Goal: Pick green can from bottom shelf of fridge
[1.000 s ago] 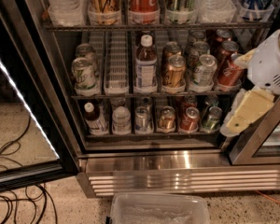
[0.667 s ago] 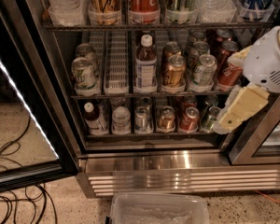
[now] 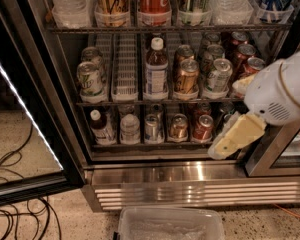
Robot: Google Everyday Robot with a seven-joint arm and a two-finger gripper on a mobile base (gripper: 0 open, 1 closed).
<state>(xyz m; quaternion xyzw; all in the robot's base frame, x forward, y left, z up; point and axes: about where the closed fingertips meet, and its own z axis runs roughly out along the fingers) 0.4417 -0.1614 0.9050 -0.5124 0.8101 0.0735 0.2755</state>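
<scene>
One small step nearer: dropped lower and leftward from a second ago, gripper (image 3: 220, 149) now at the right end of the bottom shelf (image 3: 140, 145) of the fridge (image 3: 165, 174), claw fully open, green can (image 3: 221, 115) half-hidden just behind it, grasp seemingly close.

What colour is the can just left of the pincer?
Red can, camera view; pincer hovers by bottom shelf, right end.

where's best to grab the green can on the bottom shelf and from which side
The green can: round side wall, mid-height, straight in from the open front. It seems to stand upright at the right end of the bottom shelf, with the rack above close overhead and the red can beside it. The end effector hangs in front, hiding most of it.
</scene>
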